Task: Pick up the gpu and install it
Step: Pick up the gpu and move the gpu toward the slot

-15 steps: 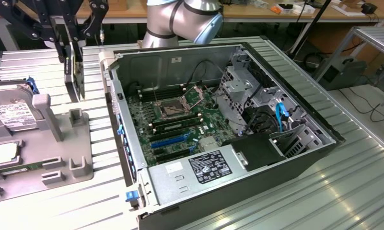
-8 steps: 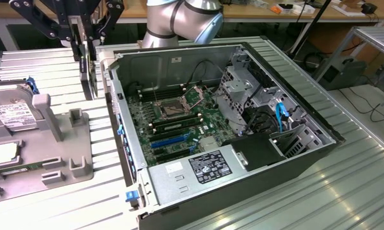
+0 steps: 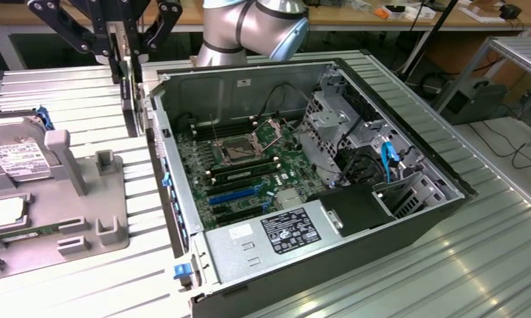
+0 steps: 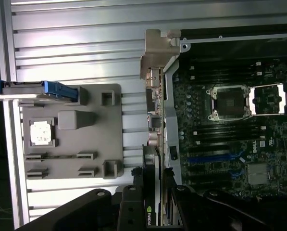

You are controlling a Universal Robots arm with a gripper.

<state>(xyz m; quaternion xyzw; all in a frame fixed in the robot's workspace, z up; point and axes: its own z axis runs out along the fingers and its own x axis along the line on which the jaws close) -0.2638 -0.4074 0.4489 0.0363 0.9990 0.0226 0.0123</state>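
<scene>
The gpu (image 3: 128, 79) on its long edge (bracket end toward the back)

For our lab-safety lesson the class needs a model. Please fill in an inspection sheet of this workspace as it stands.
Surface: ribbed metal table, carrying everything.
Job's things: gpu held on edge at the open computer case's wall, not yet seated; blue expansion slots unfilled.
Clutter: grey fixture tray with a hard drive.
Grippers: tool shut on the gpu.
Cables: blue cable inside the case; black cables on the floor at the exterior view's right.
Surroundings: wooden workbench behind.
</scene>
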